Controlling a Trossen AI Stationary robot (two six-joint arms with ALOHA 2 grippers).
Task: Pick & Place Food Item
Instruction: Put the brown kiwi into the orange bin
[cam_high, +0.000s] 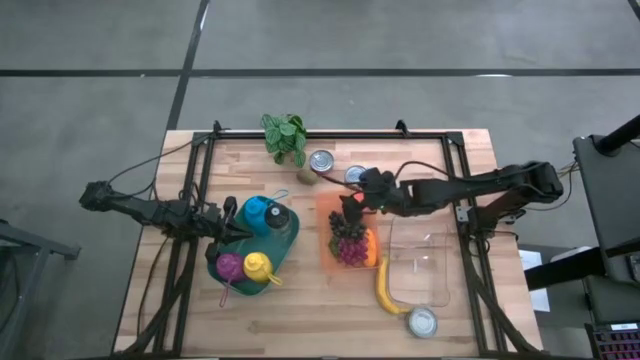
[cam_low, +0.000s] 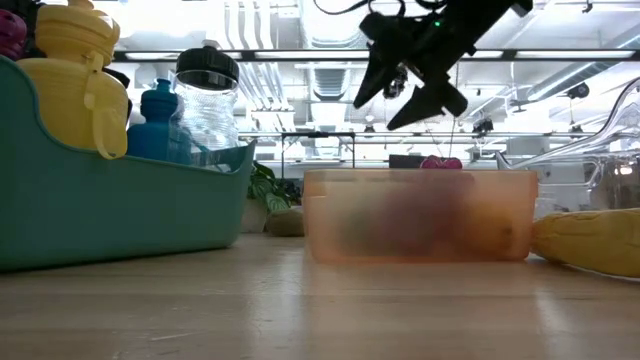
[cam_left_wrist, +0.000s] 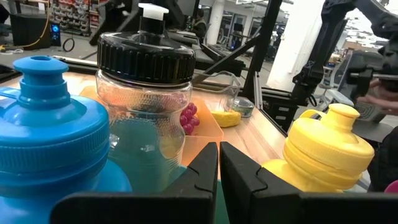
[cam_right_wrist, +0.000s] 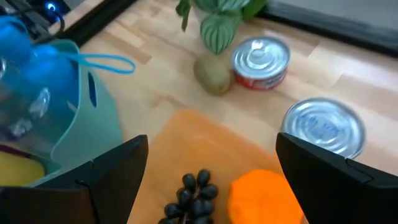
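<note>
On the pale wooden slatted table (cam_high: 300, 320), items by descending size, with task status noted.

Teal plastic caddy (cam_high: 290, 245), left of centre: holds a blue screw-cap bottle (cam_high: 258, 211), a yellow capped bottle (cam_high: 257, 267), a clear ribbed jar with a black lid (cam_left_wrist: 144, 93) and a magenta-topped bottle (cam_high: 229, 266). No food in it that can be made out.

Clear plastic tub (cam_high: 420, 262), right of centre: nothing visible inside.

Translucent orange rectangular container (cam_high: 325, 205), between caddy and tub: already holds a bunch of dark grapes (cam_right_wrist: 186, 199), a cluster of reddish-pink grapes (cam_high: 350, 250) and a round orange fruit (cam_right_wrist: 264, 196). Judged the place where food is gathered, though the task names no item or destination.

Yellow banana (cam_high: 385, 290): on the table, between orange container and clear tub, not in either.

Green leafy potted plant (cam_high: 285, 135), far edge.

Three silver-lidded tins: one with a red label (cam_right_wrist: 261, 62) beside the plant, one (cam_right_wrist: 323, 127) just beyond the orange container, one (cam_high: 422, 322) at the near edge by the banana.

Brownish-green kiwi fruit (cam_right_wrist: 212, 76): loose on the table, touching or just beside the red-labelled tin.

Right gripper (cam_high: 352, 208): above the far end of the orange container, fingers spread wide, nothing between them.

Left gripper (cam_high: 232, 222): over the caddy among the bottles, fingers pressed together, holding nothing.

Status: three foods in the container; banana and kiwi remain outside; right gripper on the move, still empty.
</note>
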